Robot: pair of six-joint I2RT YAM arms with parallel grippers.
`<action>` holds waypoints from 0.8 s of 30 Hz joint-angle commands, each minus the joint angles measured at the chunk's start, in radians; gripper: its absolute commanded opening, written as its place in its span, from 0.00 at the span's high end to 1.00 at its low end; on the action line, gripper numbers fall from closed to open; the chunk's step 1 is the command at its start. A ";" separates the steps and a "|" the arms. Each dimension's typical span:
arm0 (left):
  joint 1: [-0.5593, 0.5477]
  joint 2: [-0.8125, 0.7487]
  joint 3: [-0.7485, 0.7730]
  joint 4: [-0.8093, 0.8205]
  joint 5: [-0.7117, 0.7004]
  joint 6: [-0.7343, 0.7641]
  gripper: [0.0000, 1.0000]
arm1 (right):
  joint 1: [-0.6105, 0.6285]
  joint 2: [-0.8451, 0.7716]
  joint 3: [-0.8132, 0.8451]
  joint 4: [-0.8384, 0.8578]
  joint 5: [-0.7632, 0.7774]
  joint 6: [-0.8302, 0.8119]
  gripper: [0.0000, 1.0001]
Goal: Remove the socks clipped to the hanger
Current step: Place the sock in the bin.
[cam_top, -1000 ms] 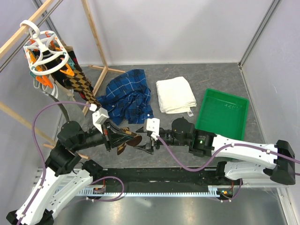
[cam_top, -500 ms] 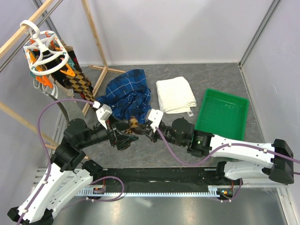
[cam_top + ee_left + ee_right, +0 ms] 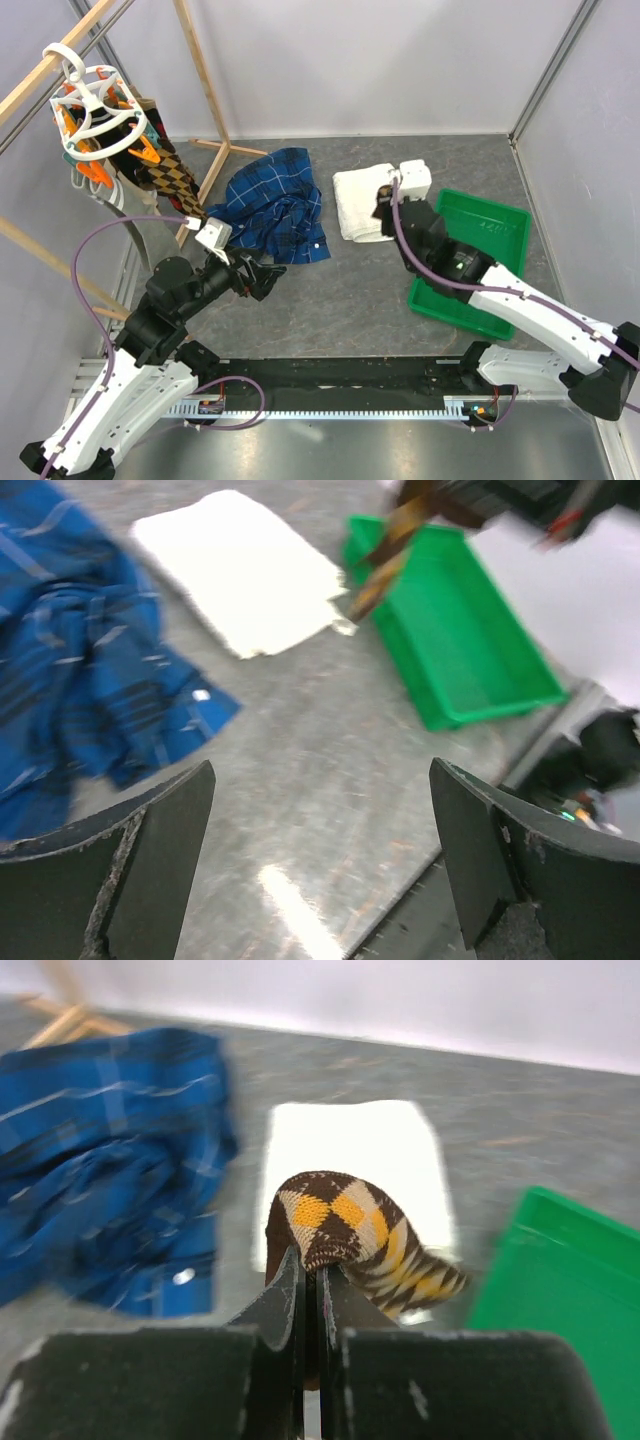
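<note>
Brown argyle sock (image 3: 345,1222) handed over, now beside the green tray (image 3: 490,250).
Now left fingers (image 3: 160,850) gape empty, right fingers (image 3: 285,1300) clamp it; more socks (image 3: 165,175) wait on the hanger (image 3: 95,110).

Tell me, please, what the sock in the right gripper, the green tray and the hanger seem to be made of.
The sock, pinched in the right gripper: knitted fabric, soft and matte; it folds limply and shows ribbing.
The green tray: probably moulded plastic, smooth, slightly glossy, one even colour.
The hanger: likely white plastic, thin smooth moulded rings; its clips look plastic too.
</note>
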 commanded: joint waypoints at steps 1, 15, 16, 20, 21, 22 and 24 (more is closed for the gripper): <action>0.000 0.013 -0.015 0.019 -0.194 0.062 0.04 | -0.099 -0.013 0.150 -0.239 0.169 0.043 1.00; 0.000 0.031 -0.020 -0.005 -0.461 0.066 0.03 | -0.520 0.050 0.197 -0.505 0.218 0.129 1.00; 0.000 0.036 -0.018 -0.011 -0.469 0.068 0.04 | -0.526 0.044 0.169 -0.501 0.216 0.147 1.00; 0.000 0.054 -0.002 -0.033 -0.511 0.059 0.07 | -0.580 0.006 -0.026 -0.421 0.129 0.218 1.00; 0.000 0.057 0.009 -0.037 -0.528 0.056 0.07 | -0.592 0.004 -0.052 -0.380 0.095 0.224 1.00; 0.000 0.060 0.014 -0.050 -0.548 0.053 0.07 | -0.603 0.006 -0.074 -0.363 0.084 0.229 0.99; 0.000 0.066 0.026 -0.060 -0.629 0.039 0.07 | -0.630 0.027 -0.107 -0.328 0.075 0.242 0.93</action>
